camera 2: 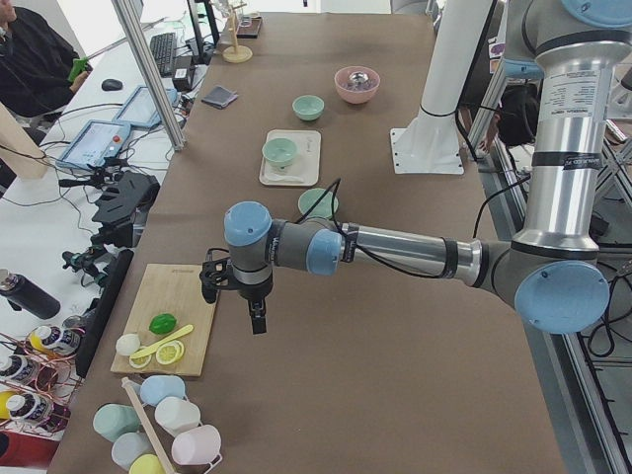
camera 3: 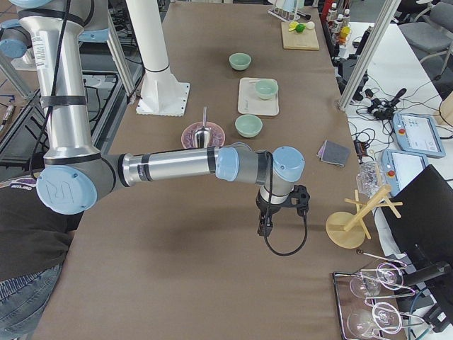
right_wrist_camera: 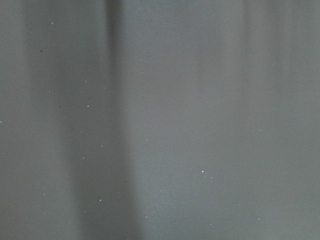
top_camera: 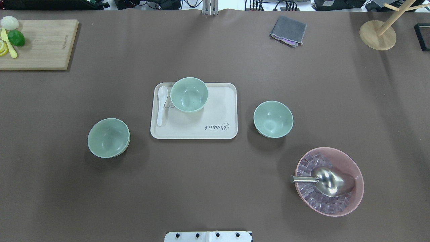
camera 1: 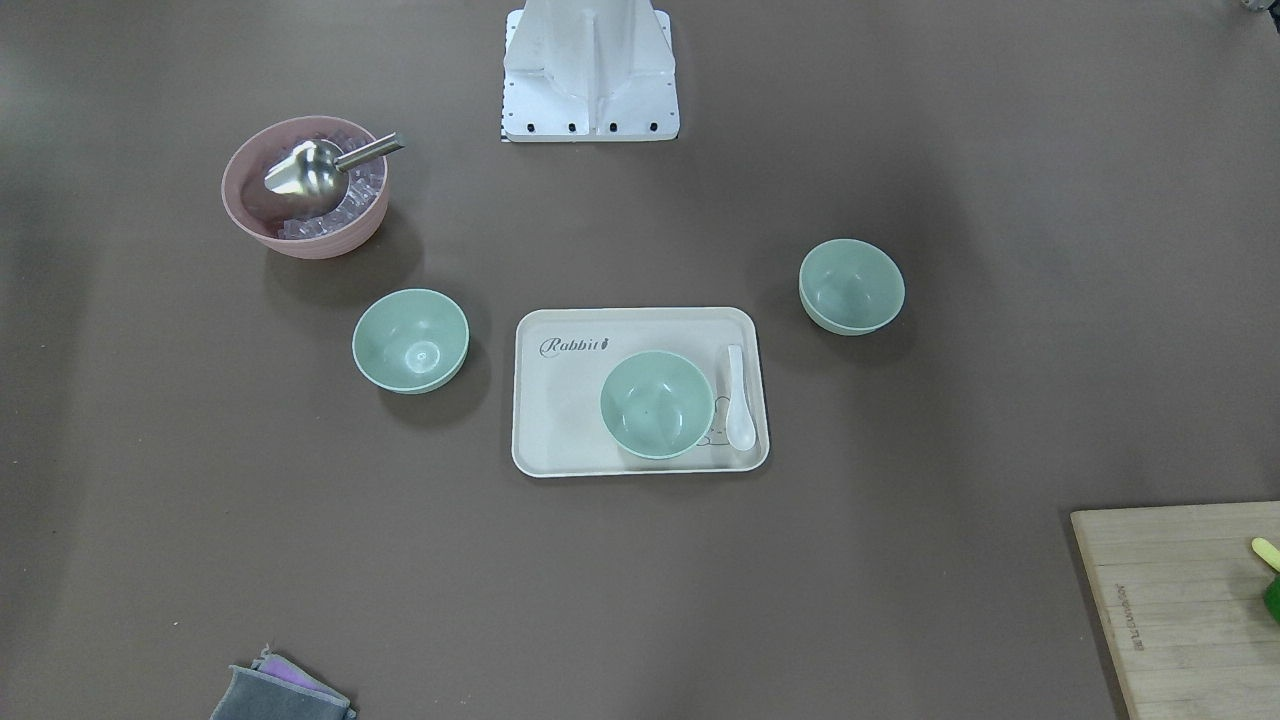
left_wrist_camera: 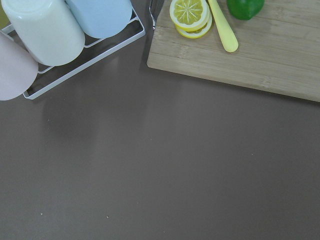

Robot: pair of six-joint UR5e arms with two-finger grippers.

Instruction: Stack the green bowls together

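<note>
Three pale mint-green bowls stand apart on the brown table. One green bowl (top_camera: pixel 188 94) sits on the cream tray (top_camera: pixel 201 131). A second green bowl (top_camera: pixel 108 137) stands on the table to the tray's left, and its edge looks doubled. The third green bowl (top_camera: pixel 273 119) stands to the tray's right. My left gripper (camera 2: pixel 257 324) hangs over the table's left end beside the cutting board, far from the bowls. My right gripper (camera 3: pixel 263 228) hangs over the table's right end. Both show only in the side views, so I cannot tell whether they are open or shut.
A pink bowl (top_camera: pixel 356 198) of ice cubes with a metal scoop (top_camera: pixel 327 181) stands front right. A white spoon (top_camera: pixel 161 106) lies on the tray. A cutting board (top_camera: pixel 43 45) with lime and lemon, a grey cloth (top_camera: pixel 288 30) and a wooden stand (top_camera: pixel 378 35) line the far side.
</note>
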